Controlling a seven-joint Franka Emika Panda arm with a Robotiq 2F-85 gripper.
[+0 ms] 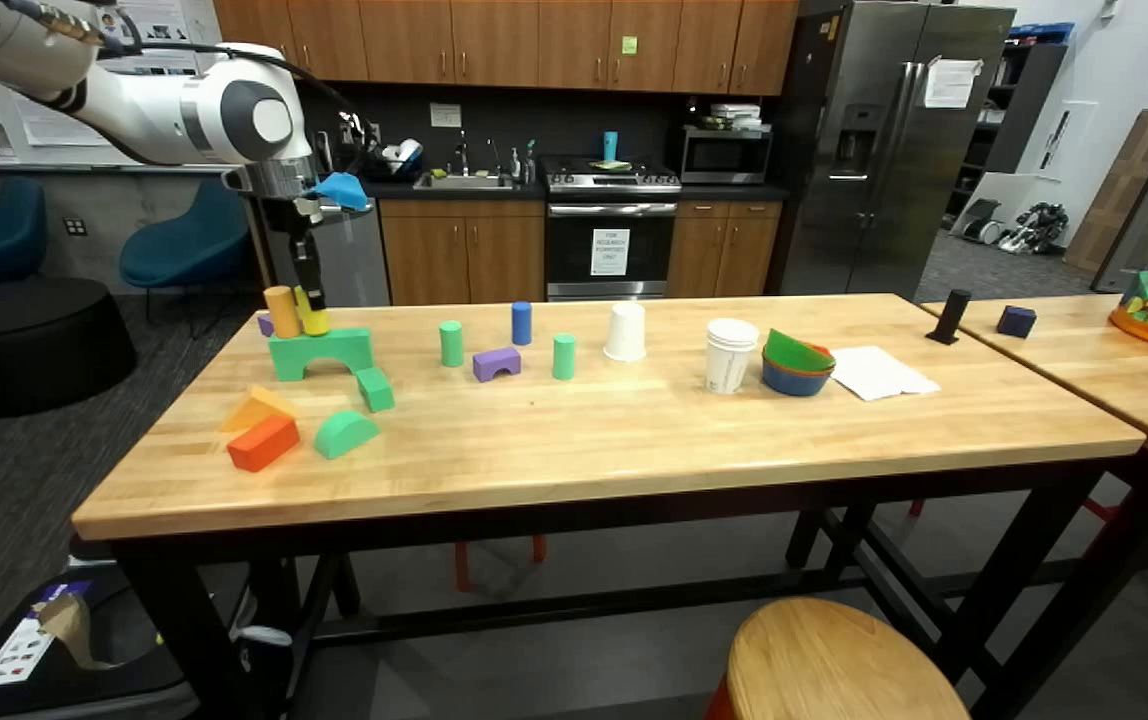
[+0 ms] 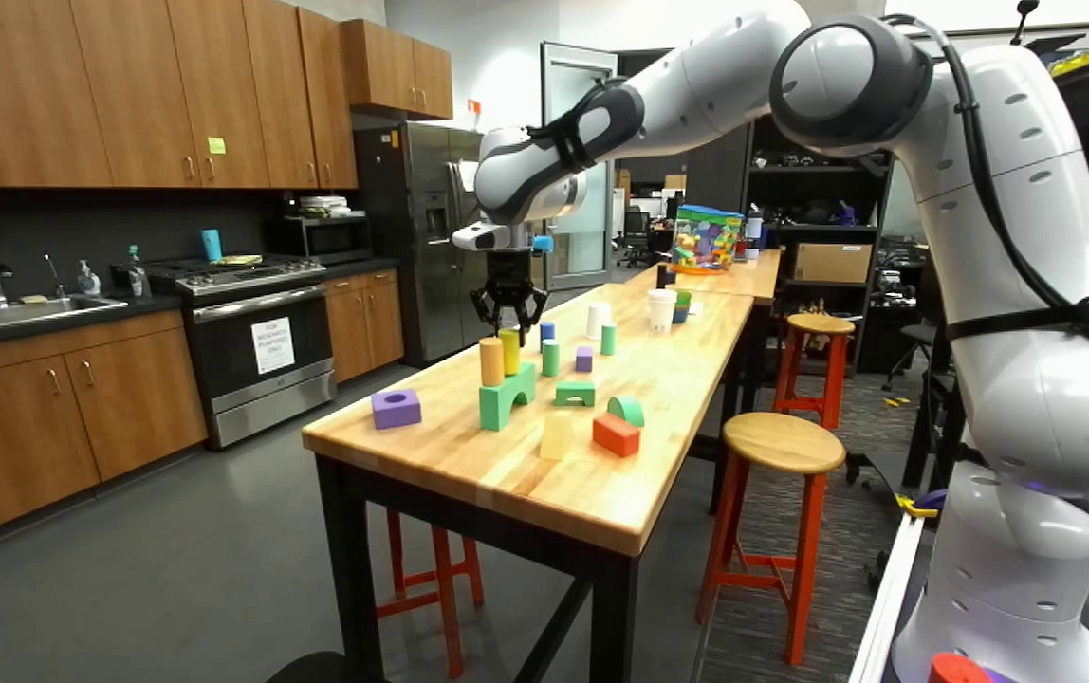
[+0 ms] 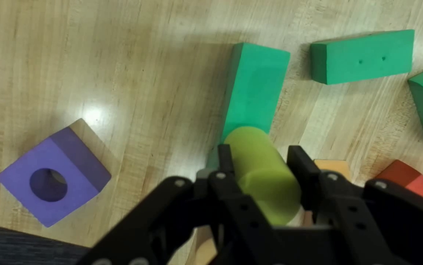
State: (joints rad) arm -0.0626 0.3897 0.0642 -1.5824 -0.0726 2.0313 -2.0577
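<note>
The gripper is clamped on the yellow cylinder, one finger on either side. The yellow cylinder is located atop the green arch block, beside the upright orange cylinder. A purple block with a round hole lies on the wooden table, apart from the green arch block.

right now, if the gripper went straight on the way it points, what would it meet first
Most likely the green arch block below: the gripper points down, shut on the yellow cylinder, whose base would press there first. Whether cylinder and block touch now is hard to tell.
</note>
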